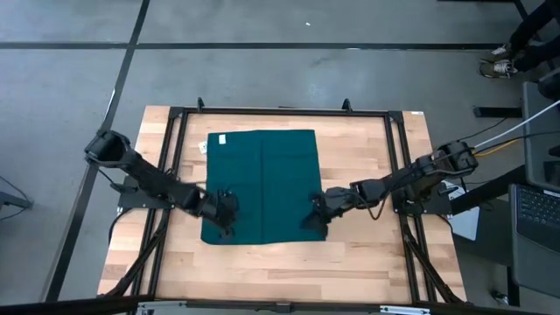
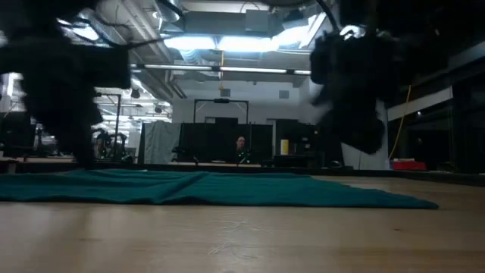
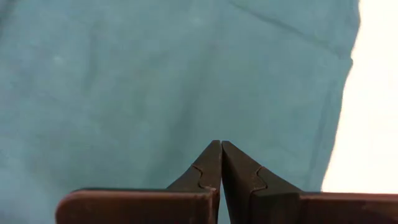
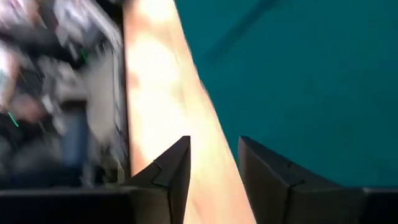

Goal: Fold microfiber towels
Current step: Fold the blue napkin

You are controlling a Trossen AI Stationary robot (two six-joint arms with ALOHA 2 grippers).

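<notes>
The dark teal towel [image 1: 262, 185] lies spread flat on the wooden table, with its white tag [image 1: 221, 138] at the far left corner. My left gripper [image 1: 224, 215] is shut over the towel's near left part, and its closed tips [image 3: 220, 145] point at the cloth [image 3: 155, 87] with nothing between them. My right gripper [image 1: 315, 213] is open at the towel's near right edge. Its fingers [image 4: 214, 143] stand over the line where the cloth [image 4: 298, 81] meets bare wood. In the low view the towel [image 2: 197, 187] lies low on the table. My left gripper points its shut tips down at the towel's flat surface [image 3: 220, 134] near the near left corner. I cannot tell whether they touch the cloth. No fold or edge shows between the fingers.
A black frame [image 1: 280, 111] runs round the table's far edge and sides. Bare wood [image 1: 280, 271] lies between the towel and the table's near edge. A person [image 2: 241, 145] sits far off in the room behind the table.
</notes>
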